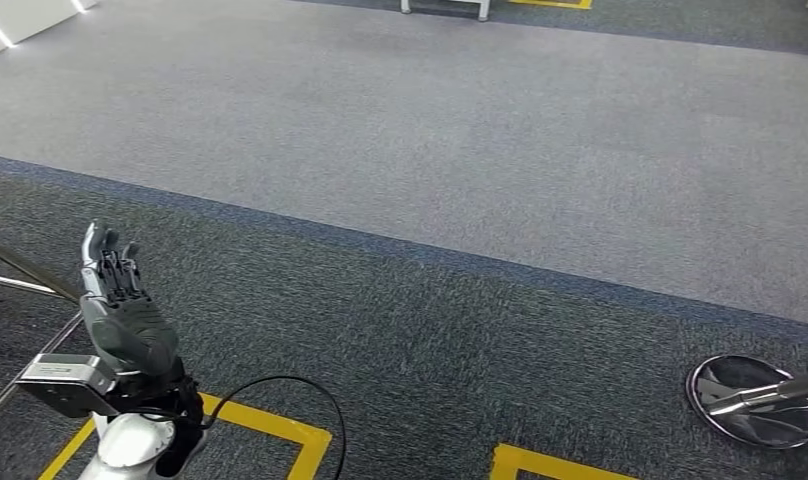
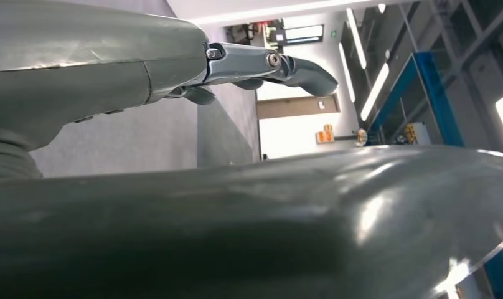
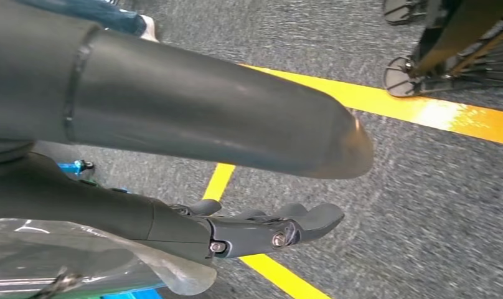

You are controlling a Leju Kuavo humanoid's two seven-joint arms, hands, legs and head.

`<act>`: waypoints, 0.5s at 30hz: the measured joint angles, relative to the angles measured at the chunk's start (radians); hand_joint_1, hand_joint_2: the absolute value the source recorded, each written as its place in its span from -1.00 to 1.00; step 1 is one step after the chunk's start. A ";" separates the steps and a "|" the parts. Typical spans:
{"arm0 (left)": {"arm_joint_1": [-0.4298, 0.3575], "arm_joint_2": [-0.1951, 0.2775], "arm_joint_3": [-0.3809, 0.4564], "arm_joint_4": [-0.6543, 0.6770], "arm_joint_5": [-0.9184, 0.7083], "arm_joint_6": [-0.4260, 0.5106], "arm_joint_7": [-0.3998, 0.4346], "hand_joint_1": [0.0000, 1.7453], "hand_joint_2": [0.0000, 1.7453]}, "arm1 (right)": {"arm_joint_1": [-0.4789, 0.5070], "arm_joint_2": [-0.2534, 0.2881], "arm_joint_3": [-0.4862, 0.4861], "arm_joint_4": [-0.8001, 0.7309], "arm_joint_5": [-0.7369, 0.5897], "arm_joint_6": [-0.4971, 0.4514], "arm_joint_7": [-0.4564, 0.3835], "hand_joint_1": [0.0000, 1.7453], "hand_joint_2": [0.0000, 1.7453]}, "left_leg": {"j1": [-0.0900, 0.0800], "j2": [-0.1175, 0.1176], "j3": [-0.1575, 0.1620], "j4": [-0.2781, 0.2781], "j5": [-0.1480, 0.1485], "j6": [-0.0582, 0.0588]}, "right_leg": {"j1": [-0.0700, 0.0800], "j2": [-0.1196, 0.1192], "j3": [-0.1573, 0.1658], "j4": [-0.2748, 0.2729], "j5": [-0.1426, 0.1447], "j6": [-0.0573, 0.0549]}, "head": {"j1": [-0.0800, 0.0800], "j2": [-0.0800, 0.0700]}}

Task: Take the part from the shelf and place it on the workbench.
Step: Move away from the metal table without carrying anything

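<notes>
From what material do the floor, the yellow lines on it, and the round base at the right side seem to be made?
Floor: apparently short-pile carpet, matte, with a fine speckled weave in light and dark grey bands. Yellow lines: probably adhesive tape or paint; the right wrist view shows them smooth and slightly glossy. Round base: likely polished metal, since it reflects like a mirror.

A grey carpeted floor (image 1: 460, 330) is seen, with a lighter band (image 1: 480, 130) beyond the left hand's fingers (image 1: 105, 262). Yellow tape lines (image 1: 280, 428) and a round metal base (image 1: 755, 400) lie on it.
</notes>
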 joint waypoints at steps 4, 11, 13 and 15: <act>0.001 0.000 -0.001 0.001 0.000 -0.002 0.000 -1.00 -1.00 | -0.001 0.000 -0.001 0.000 0.001 0.000 0.002 -1.00 -1.00 | 0.004 0.040 0.003 -0.010 0.007 0.011 | 0.003 -0.068 -0.093 0.184 -0.099 0.014 | 0.012 0.000; 0.000 0.000 -0.002 0.005 0.000 -0.006 0.000 -1.00 -1.00 | -0.003 -0.003 -0.001 0.000 0.003 0.001 0.003 -1.00 -1.00 | -0.001 0.103 0.004 -0.001 -0.004 -0.005 | -0.001 -0.128 0.011 0.021 -0.017 0.014 | 0.013 0.000; -0.002 0.000 -0.002 0.005 0.000 -0.007 0.000 -1.00 -1.00 | -0.004 -0.003 -0.001 0.000 0.004 0.001 0.003 -1.00 -1.00 | -0.006 0.114 0.005 0.003 -0.007 -0.015 | 0.004 -0.127 0.024 -0.001 -0.018 0.000 | 0.011 0.000; -0.004 0.000 -0.005 0.005 0.000 -0.008 0.000 -1.00 -1.00 | -0.002 -0.003 -0.001 0.000 0.004 0.001 0.002 -1.00 -1.00 | -0.003 0.119 0.007 0.007 -0.014 -0.022 | 0.003 -0.112 0.022 -0.002 -0.015 -0.012 | 0.010 0.000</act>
